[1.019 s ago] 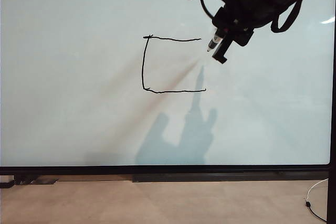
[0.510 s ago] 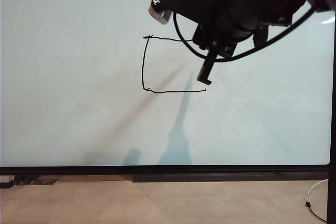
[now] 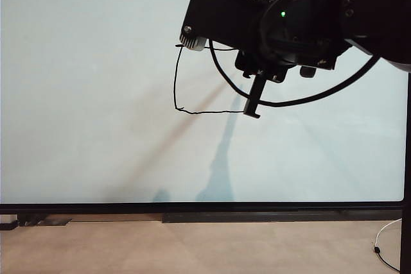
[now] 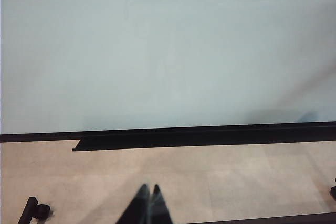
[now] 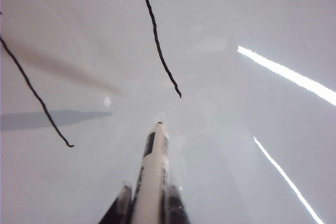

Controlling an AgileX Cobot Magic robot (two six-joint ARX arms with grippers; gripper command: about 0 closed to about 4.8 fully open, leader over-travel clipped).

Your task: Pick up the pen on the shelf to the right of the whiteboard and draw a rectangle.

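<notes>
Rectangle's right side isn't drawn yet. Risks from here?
1. The rectangle has three sides, and the pen tip sits off both loose line ends, so the closing stroke may miss a corner.
2. The right gripper, at the whiteboard, holds the pen with much barrel sticking out; pressure could tilt it.
The left gripper, shut, sits low before the board.

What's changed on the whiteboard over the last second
The right gripper, shut on the pen, swung down from the drawing's upper right corner to its lower right corner, the arm now hiding part of the top line. No right side is drawn on the rectangle. The left gripper stays shut, low before the whiteboard.
</notes>
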